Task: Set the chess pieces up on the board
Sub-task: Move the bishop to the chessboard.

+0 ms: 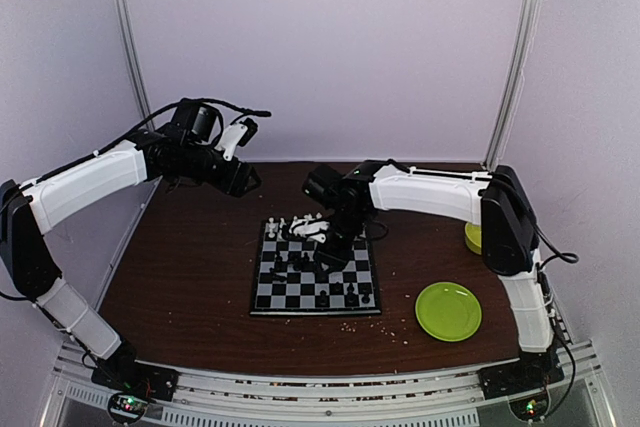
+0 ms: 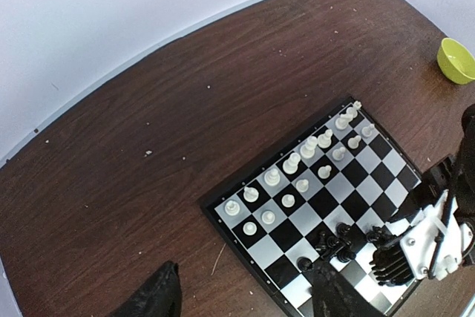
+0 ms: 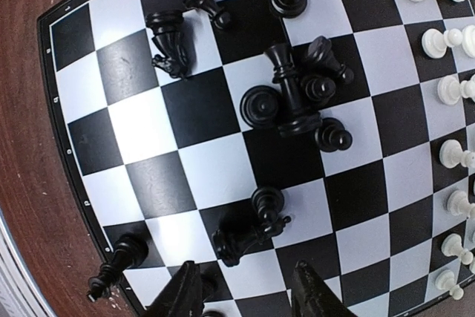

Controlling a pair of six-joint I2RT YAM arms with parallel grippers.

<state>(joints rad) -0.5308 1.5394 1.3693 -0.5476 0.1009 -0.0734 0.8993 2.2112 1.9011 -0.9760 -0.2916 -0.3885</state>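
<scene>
Black fingertips of the right gripper stand partly apart, empty, over toppled black chess pieces in the middle of the board. They are probably light, slick plastic, best pinched at the stem. Left wrist view: the left gripper is wide open and empty; white pieces line the board's far edge. Overhead, that arm hangs above the desk's far left.

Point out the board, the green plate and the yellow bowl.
board (image 1: 272,288), top view, bare near-left square.
green plate (image 1: 448,310), top view, bare centre.
yellow bowl (image 2: 456,61), left wrist view, inside wall.
</scene>
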